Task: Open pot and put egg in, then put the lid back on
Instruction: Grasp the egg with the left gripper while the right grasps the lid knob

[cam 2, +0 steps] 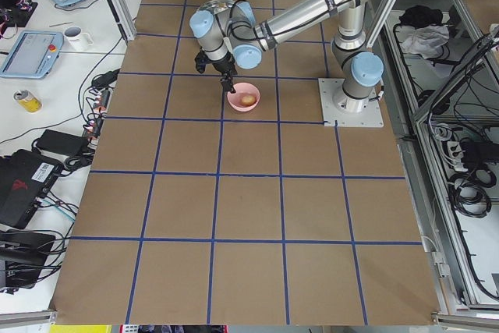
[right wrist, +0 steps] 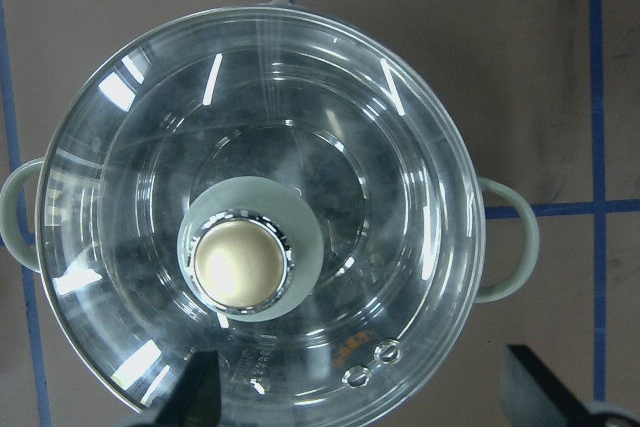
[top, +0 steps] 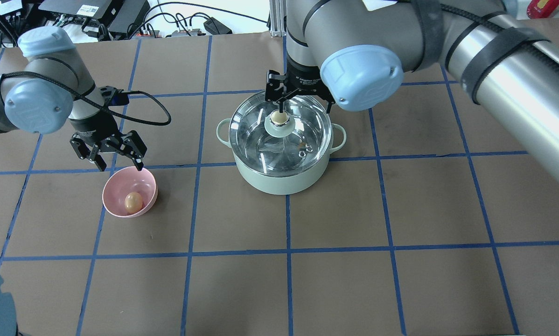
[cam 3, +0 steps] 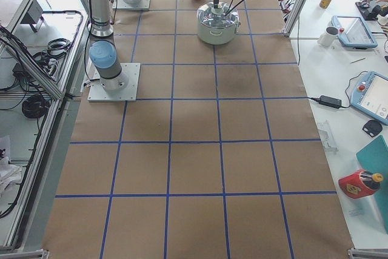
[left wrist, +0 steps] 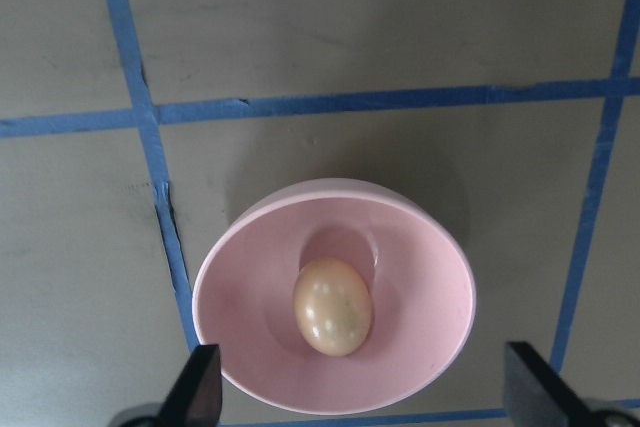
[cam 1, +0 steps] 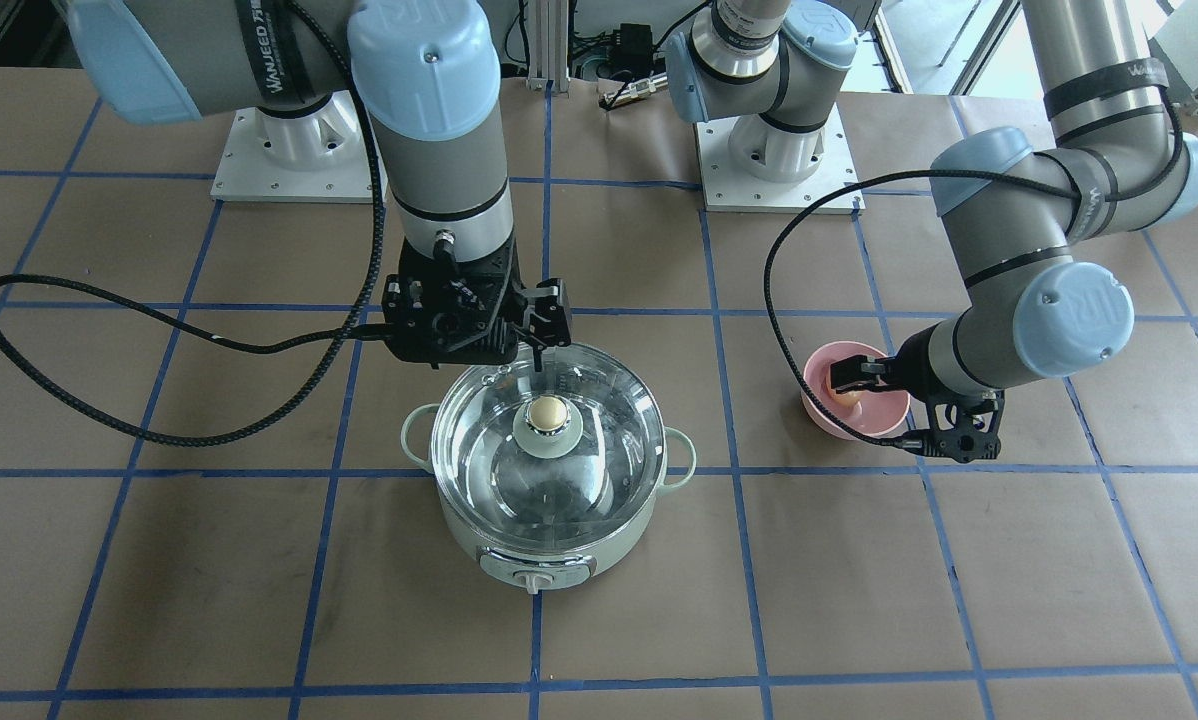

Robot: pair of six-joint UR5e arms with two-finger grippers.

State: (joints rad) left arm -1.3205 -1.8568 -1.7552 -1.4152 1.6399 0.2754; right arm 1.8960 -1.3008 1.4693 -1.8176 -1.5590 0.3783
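The pale mint pot stands mid-table with the clear glass lid on it. The lid's beige knob also shows in the right wrist view. My right gripper hangs open just above the back of the lid, holding nothing. One of its fingers is close behind the knob. The tan egg lies in a pink bowl and shows in the left wrist view. My left gripper is open and empty, above the bowl's front side.
The table is brown paper with a blue tape grid. The pot's two loop handles stick out sideways and its control knob faces away from the robot. A black cable loops through the air beside the pot.
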